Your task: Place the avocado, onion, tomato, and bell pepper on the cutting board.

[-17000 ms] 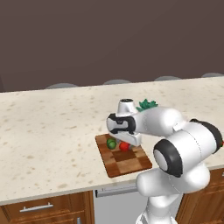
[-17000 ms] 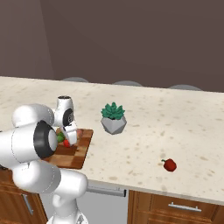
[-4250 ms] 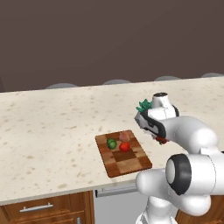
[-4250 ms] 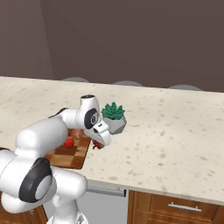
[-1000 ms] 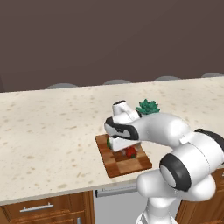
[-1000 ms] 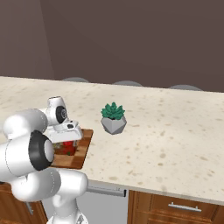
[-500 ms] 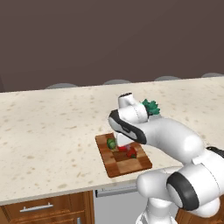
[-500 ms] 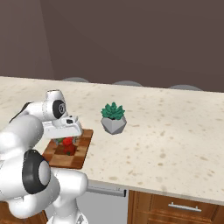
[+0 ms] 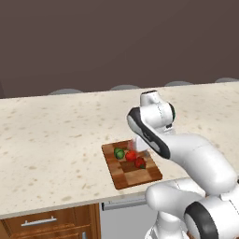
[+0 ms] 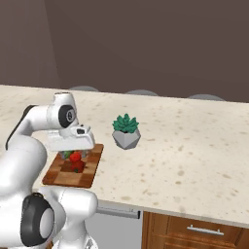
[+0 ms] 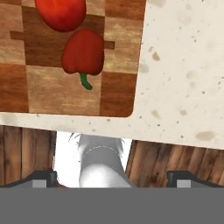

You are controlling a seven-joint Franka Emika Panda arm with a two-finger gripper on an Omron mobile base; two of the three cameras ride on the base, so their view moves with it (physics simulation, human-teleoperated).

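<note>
Checkered light-and-dark brown wooden cutting board (image 9: pixel 132 165) lies near the front edge of the speckled cream stone bench (image 9: pixel 51 140). On it sit the dark green roundish avocado (image 9: pixel 119 153), the smooth bright red tomato (image 9: pixel 131 156) and the deeper red lumpy bell pepper (image 11: pixel 83 51) with its green stem, touching the tomato. The onion is hidden behind the arm. Above the board hang the jaws, spread wide and empty. A teal spiky plant in a grey pot (image 10: pixel 126 132) stands beside the board.

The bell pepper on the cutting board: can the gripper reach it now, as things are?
Probably yes. The gripper is open and holds nothing, and it hangs just above the cutting board. The bell pepper lies on top, uncovered, though the tomato sits close against it and could be nudged.
</note>
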